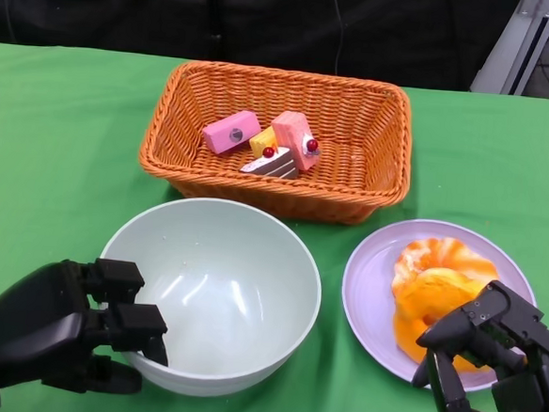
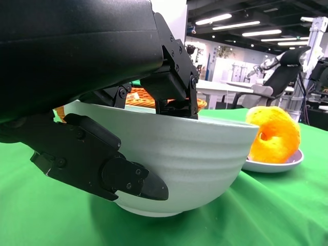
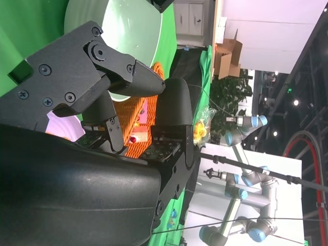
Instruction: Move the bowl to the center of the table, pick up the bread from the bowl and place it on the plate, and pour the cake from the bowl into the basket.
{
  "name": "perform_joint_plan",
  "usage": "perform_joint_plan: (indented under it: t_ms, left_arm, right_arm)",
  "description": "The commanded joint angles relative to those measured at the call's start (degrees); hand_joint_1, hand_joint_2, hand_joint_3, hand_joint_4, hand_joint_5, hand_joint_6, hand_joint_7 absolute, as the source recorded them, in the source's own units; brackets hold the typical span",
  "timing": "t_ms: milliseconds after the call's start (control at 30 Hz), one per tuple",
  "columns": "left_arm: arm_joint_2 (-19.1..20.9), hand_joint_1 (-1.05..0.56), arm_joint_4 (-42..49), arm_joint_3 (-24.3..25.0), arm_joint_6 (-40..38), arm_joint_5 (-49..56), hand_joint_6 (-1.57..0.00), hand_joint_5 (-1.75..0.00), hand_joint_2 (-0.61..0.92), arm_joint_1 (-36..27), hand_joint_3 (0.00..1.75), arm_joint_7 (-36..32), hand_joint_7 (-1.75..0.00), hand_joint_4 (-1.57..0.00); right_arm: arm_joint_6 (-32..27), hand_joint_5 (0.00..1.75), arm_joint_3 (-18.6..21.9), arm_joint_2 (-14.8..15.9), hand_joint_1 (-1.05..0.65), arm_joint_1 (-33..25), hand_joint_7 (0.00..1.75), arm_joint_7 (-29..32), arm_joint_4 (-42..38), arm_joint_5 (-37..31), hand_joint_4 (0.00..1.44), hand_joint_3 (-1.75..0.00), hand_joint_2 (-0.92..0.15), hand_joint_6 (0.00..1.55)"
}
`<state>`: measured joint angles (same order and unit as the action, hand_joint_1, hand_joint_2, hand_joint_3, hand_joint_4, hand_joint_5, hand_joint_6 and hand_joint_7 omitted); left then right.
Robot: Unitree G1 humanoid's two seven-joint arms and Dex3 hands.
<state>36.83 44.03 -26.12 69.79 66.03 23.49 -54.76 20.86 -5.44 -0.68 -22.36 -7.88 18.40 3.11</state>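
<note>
At the lower left of the head view, the left hand (image 1: 63, 328) gripped the near-left rim of the bowl (image 1: 222, 287), fingers hooked over the edge and the thumb pressed against the outer wall; the left wrist view confirmed that pinch on the rim. Bowl sat tipped on the green table (image 1: 53, 134), just in front of the basket (image 1: 351, 188) and beside the plate (image 1: 368, 279), and it looked empty inside. Cake pieces (image 1: 269, 144) already lay in the basket, and the bread (image 1: 439, 283) rested on the plate, so the task looked close to done. Key relation: bowl lay directly ahead and slightly right of the left hand, which was the nearer hand and the only one touching it. Any coming move, probably letting go and backing off toward the near-left, would turn on that rim grip. Right hand (image 1: 490, 363) hovered over the near edge of the plate, fingers curled loosely and apart, holding nothing, close to the bread but contact could not be told. Risk judged: dragging the bowl on release.
</note>
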Motion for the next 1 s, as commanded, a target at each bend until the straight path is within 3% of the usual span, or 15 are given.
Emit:
perform_joint_plan:
  t_ms: [33, 267, 367, 567, 700, 800, 900, 1000]
  left_arm:
    - [1.4, -0.21, 1.0, -1.0, -0.6, -1.8, -0.85, -1.55, 0.92, -0.1, 0.11, 1.4, -0.99, -0.81]
    - [1.2, -0.24, 1.4, -2.4, -2.2, -3.6, -0.88, -1.43, 0.92, -0.4, 0.15, 4.4, -0.85, -0.80]
    - [1.3, -0.24, 1.0, -2.4, -3.2, -5.3, -0.95, -1.20, 0.92, -0.7, 0.11, 8.3, -0.62, -0.85]
    - [1.4, -0.27, -1.1, -1.7, -5.3, -9.3, -1.05, -0.50, 0.92, -2.3, 0.03, 14.4, -0.12, -0.97]
    - [1.4, -0.40, -2.9, -0.7, -6.1, -12.5, -0.87, -0.20, 0.92, -3.8, 0.03, 18.1, -0.01, -0.86]
    - [1.1, -0.56, -3.8, -0.1, -6.3, -15.8, -0.70, -0.10, 0.92, -4.8, 0.06, 21.9, 0.00, -0.73]
    - [0.7, -0.79, -4.4, 0.8, -6.2, -19.3, -0.51, -0.02, 0.92, -5.9, 0.20, 25.6, 0.00, -0.55]
    - [-0.1, -0.92, -4.7, 2.2, -6.0, -23.1, -0.38, 0.00, 0.92, -7.3, 0.33, 28.0, 0.00, -0.42]
  right_arm:
    - [-0.2, 1.59, 0.0, 0.3, -0.11, 0.0, 1.39, 0.2, 0.4, 0.4, 0.73, -1.13, -0.48, 0.64]
    - [0.1, 1.60, 0.0, 0.3, -0.12, 0.1, 1.40, 0.1, 0.2, 0.6, 0.74, -1.13, -0.48, 0.64]
    - [0.1, 1.60, 0.1, 0.4, -0.13, 0.1, 1.39, 0.3, 0.2, 0.2, 0.73, -1.12, -0.48, 0.64]
    - [-0.3, 1.59, 0.2, 0.4, -0.12, 0.1, 1.39, 0.0, 0.3, 0.9, 0.73, -1.12, -0.49, 0.64]
    - [-0.5, 1.59, 0.2, 0.5, -0.12, 0.2, 1.38, -0.1, 0.3, 1.0, 0.73, -1.12, -0.49, 0.64]
    - [-0.5, 1.59, 0.2, 0.5, -0.13, 0.2, 1.38, -0.1, 0.3, 0.8, 0.73, -1.11, -0.49, 0.64]
    - [-0.1, 1.59, 0.2, 0.5, -0.14, 0.3, 1.38, -0.3, 0.0, 1.1, 0.74, -1.10, -0.49, 0.65]
    - [-0.4, 1.59, 0.1, 0.4, -0.15, 0.1, 1.38, -0.3, 0.2, 1.1, 0.74, -1.09, -0.49, 0.65]
